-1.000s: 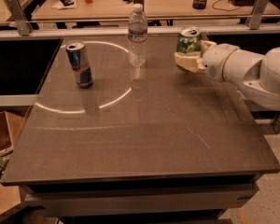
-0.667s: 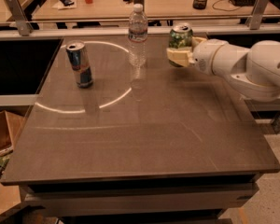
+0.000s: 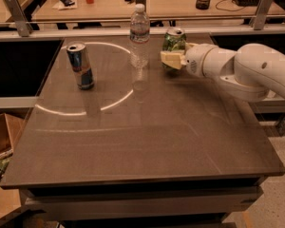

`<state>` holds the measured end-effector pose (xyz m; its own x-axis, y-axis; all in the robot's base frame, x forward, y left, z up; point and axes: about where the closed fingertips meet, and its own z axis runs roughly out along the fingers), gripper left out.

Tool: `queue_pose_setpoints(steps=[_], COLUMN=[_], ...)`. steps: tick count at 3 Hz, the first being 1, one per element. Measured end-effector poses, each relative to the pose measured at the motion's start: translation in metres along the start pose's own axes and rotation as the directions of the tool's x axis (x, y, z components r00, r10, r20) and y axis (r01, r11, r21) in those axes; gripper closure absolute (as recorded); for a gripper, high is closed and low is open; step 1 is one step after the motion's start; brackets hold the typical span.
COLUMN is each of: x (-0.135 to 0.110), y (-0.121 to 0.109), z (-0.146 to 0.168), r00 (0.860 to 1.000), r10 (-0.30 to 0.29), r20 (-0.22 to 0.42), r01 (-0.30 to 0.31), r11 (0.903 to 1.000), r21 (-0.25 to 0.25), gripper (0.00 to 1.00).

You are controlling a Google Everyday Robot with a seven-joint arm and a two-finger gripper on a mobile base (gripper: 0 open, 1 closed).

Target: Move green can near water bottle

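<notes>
- The dark counter fills most of the view, with a pale ring of reflected light across its far left part.
- The white arm reaches in from the right over the right edge.
- The water bottle stands upright near the far edge, about mid-width.
- A blue can stands upright well to the bottle's left.
- The green can is upright just right of the bottle, with a small gap between them.
- The end effector is clamped around the green can's lower half.
</notes>
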<state>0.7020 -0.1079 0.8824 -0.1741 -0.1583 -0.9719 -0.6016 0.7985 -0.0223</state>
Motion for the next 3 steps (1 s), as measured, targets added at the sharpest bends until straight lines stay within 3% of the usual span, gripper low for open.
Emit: queue_pose_setpoints(steps=[1, 2, 3], x=[0.01, 0.013, 0.012], y=[0.004, 0.017, 0.024], z=[0.009, 0.019, 0.023], r00=[0.999, 0.997, 0.996], r10=[0.035, 0.025, 0.019], r20=[0.024, 0.078, 0.088], r01=[-0.035, -0.02, -0.012], r11=[0.9993, 0.9975, 0.9965], r21=[-0.014, -0.067, -0.082], gripper=[1.0, 1.0, 0.85])
